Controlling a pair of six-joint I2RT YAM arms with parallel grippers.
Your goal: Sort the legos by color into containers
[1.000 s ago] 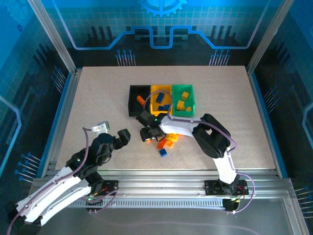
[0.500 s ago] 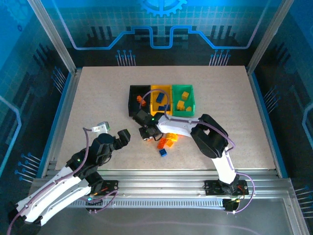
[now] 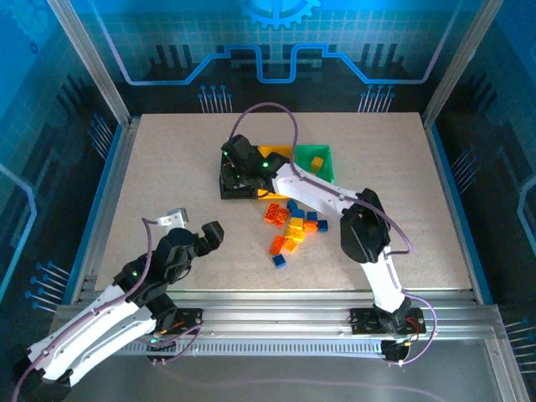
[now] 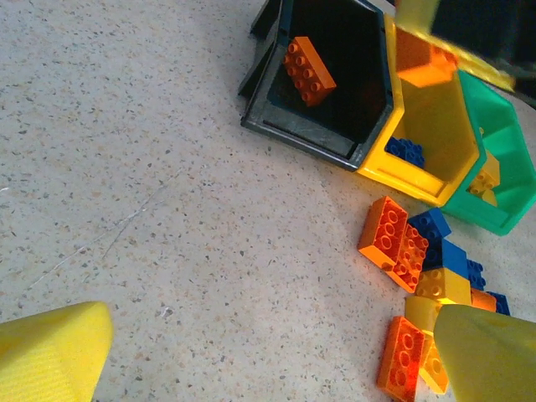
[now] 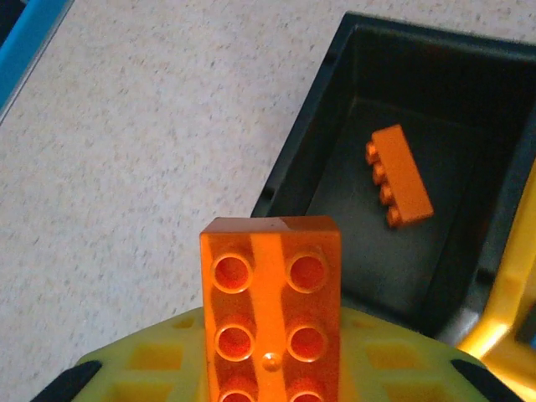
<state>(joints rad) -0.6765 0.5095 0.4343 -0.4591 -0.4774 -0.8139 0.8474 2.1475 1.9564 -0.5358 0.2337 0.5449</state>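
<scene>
The left gripper [image 3: 209, 233] hangs near the table's front, jaws wide and empty. Beyond it lie the loose bricks [image 3: 291, 228] in a heap. Farther on, the right gripper [image 3: 239, 172] is clamped on an orange brick [image 5: 270, 310] at the black bin [image 5: 293, 180]. The brick is probably light, hard and slick, best gripped squarely on its flat sides.
</scene>
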